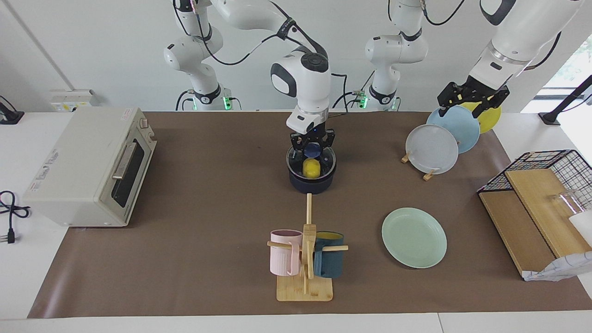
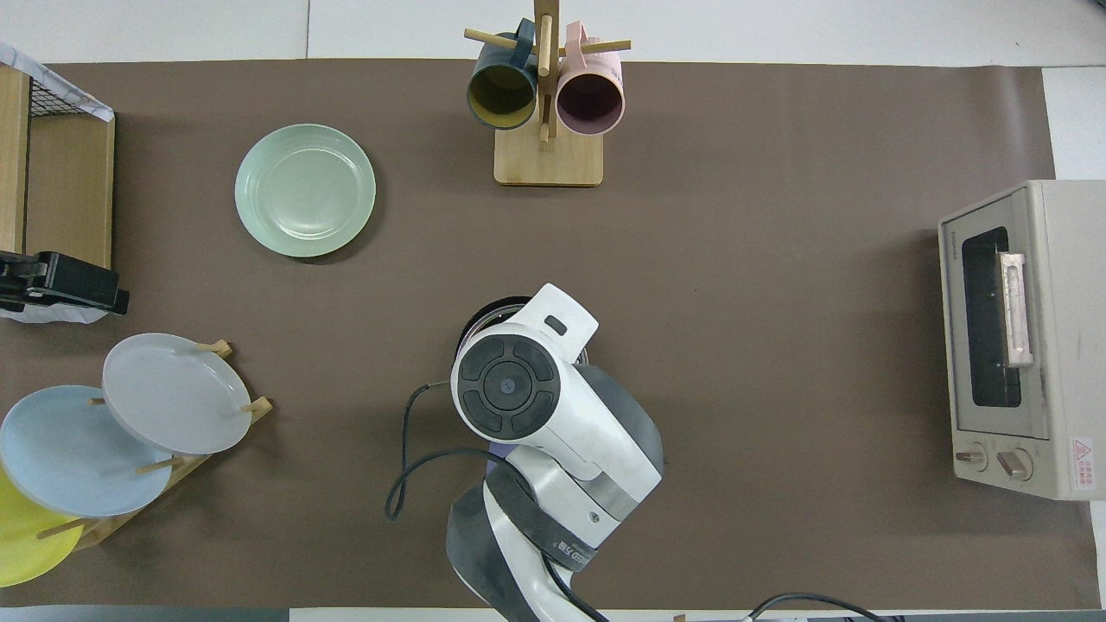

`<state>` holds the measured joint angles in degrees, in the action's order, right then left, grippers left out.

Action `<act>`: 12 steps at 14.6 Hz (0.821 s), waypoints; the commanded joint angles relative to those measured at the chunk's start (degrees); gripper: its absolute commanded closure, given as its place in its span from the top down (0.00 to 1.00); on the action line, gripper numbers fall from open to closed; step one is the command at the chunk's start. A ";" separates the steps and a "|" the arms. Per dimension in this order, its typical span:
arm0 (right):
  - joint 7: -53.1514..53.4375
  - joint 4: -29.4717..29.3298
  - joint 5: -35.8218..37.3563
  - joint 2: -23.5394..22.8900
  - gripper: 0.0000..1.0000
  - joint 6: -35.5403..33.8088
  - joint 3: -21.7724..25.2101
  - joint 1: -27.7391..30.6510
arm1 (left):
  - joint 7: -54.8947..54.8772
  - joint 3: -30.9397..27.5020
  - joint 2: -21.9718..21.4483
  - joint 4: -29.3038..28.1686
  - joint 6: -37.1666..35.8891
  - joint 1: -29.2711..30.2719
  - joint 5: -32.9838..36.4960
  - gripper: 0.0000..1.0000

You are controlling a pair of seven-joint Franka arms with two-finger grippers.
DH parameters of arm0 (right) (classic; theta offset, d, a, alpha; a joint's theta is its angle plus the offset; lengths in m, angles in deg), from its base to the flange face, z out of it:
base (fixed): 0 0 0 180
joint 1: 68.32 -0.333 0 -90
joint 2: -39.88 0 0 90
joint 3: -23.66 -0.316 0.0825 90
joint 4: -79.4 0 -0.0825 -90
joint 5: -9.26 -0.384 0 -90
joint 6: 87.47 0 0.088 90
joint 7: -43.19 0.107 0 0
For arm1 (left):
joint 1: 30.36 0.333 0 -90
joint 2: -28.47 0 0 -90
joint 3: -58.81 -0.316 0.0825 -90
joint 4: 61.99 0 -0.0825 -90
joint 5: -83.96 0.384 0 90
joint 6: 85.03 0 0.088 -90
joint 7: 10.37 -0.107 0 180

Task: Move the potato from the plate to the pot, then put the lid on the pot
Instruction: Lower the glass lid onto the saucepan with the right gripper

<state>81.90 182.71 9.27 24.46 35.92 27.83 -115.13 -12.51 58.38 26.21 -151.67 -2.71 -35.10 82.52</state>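
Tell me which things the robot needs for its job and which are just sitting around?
For the job: potato inside the pot, lid on the pot, right claw at the knob, green plate.

Just around: toaster oven, mug tree, plate rack, wire basket, left claw waiting over the rack.

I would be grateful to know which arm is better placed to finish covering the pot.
Right. The right gripper is directly over the pot, at the lid knob, with the potato inside. The left gripper waits over the upright plates.

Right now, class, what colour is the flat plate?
Pale mint green plate; the overhead view shows it best.
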 commanded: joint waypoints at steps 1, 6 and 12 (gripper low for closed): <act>-1.35 1.37 -0.89 0.21 0.00 2.64 -0.48 1.02 | 2.22 0.96 -0.99 -0.50 -1.11 0.60 0.74 1.00; -1.36 2.07 -0.28 0.12 0.00 3.35 -0.48 0.93 | 2.40 1.05 -0.99 -0.41 -1.02 0.51 0.65 1.00; -1.54 2.16 4.28 -0.84 0.00 4.05 -0.48 0.49 | 2.32 1.05 -1.08 -0.50 -1.20 0.42 0.74 1.00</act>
<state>81.56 183.42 11.30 24.02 38.89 27.78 -115.17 -10.89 58.84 26.13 -151.67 -2.81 -35.10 82.52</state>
